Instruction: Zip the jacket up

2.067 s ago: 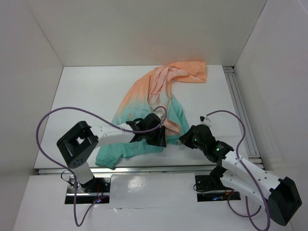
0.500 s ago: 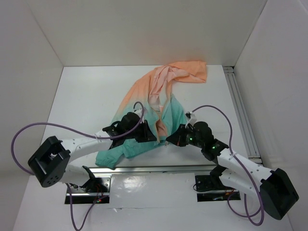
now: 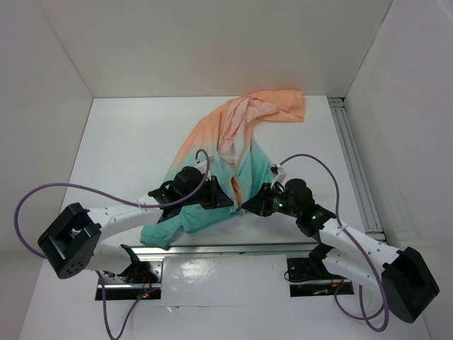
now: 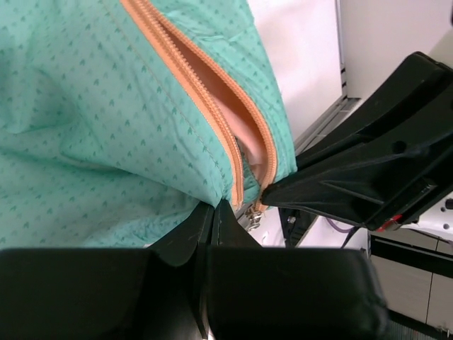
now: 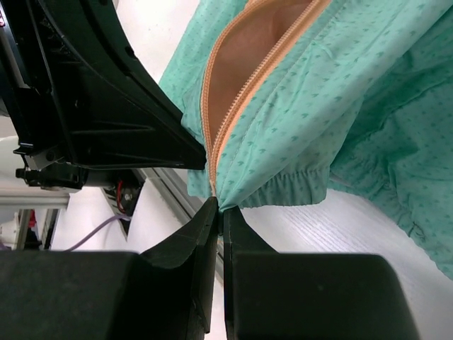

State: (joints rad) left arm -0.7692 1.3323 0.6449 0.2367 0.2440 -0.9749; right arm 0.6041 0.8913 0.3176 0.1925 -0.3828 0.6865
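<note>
Now, left claw [image 3: 228,202] clamping shut on the jacket [image 3: 233,134], pinching the teal hem [image 5: 283,193] right at its fingertips, just left of the zipper's [image 4: 202,106] bottom end. Jacket lying ahead of both claws on the table [image 3: 120,142], teal end nearest, peach end trailing far ahead and to the right. Zipper gaping open ahead of the tips, pink lining showing between the orange tapes. Small metal piece [image 4: 253,217] hanging between the two claws, probably the slider; too small to be sure. Right claw [image 3: 246,205] likewise clamping together on the hem, just right of the zipper base, nearly touching the left claw.

Judging the step in hand: bringing both tape ends level at the slider before any pull, holding the hem taut without twisting. Risking thin fabric catching in the teeth.

Room: crowding tight between the claws; table edge [image 3: 212,246] running just behind them; open tabletop spreading ahead and leftward; rail [image 3: 352,170] and wall [image 3: 403,106] standing well off to the right.
</note>
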